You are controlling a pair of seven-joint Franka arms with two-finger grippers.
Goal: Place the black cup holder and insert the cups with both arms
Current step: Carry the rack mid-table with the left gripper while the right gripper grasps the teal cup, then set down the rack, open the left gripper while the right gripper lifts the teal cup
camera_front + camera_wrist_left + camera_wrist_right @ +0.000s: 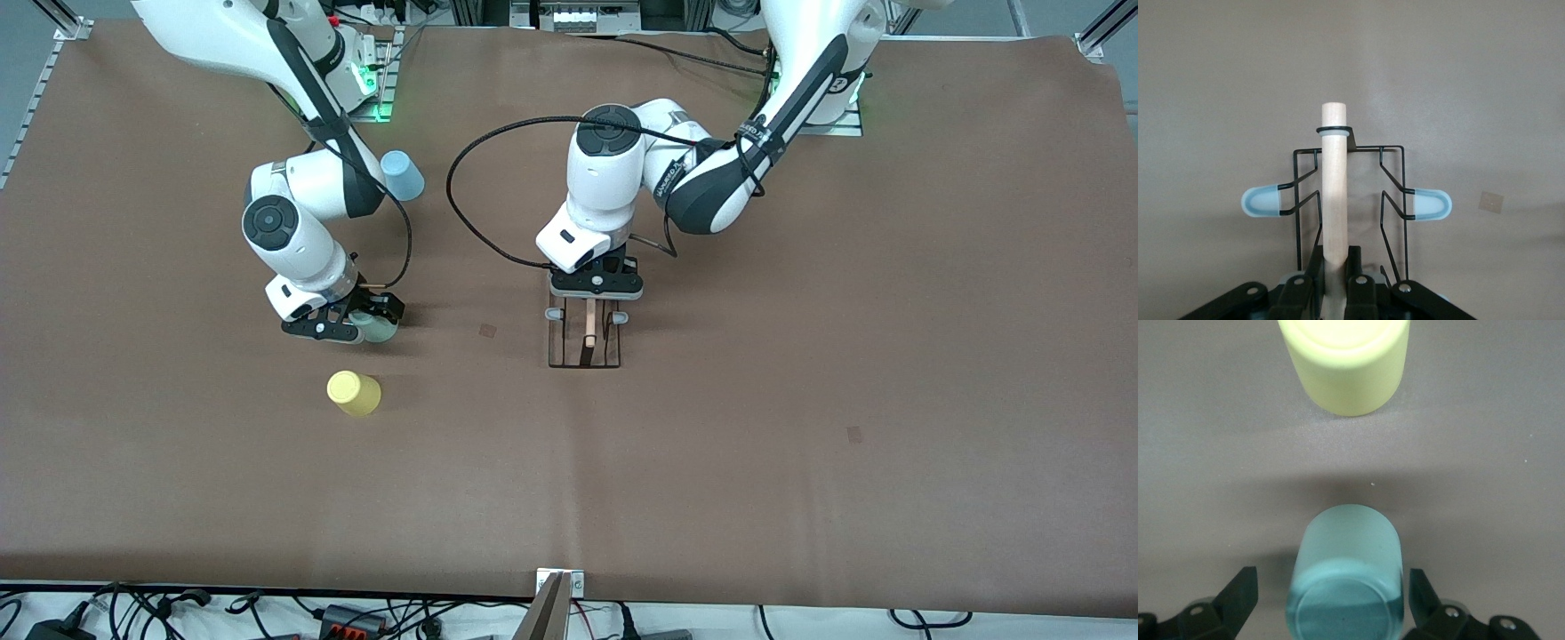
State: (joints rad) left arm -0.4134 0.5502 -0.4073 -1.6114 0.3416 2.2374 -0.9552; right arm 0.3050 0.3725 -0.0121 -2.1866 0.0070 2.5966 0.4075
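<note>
front: high, facing arms | wrists: close, downward | shared: table

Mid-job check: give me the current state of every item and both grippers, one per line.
Black cup holder: standing on the table, rod gripped, no cups on it.
Left gripper: shut on the holder's wooden rod.
Right gripper: open, straddling the mint cup.
Mint cup: upside down, ungripped.
Yellow cup: upside down, free.
Blue cup: upside down, free.

Matt plastic, bare wood, thin black wire.
You see a smooth, pale wooden rod on the black cup holder, glossy grey-blue peg tips, matt mint cup and yellow cup, brown paper-like table cover.
</note>
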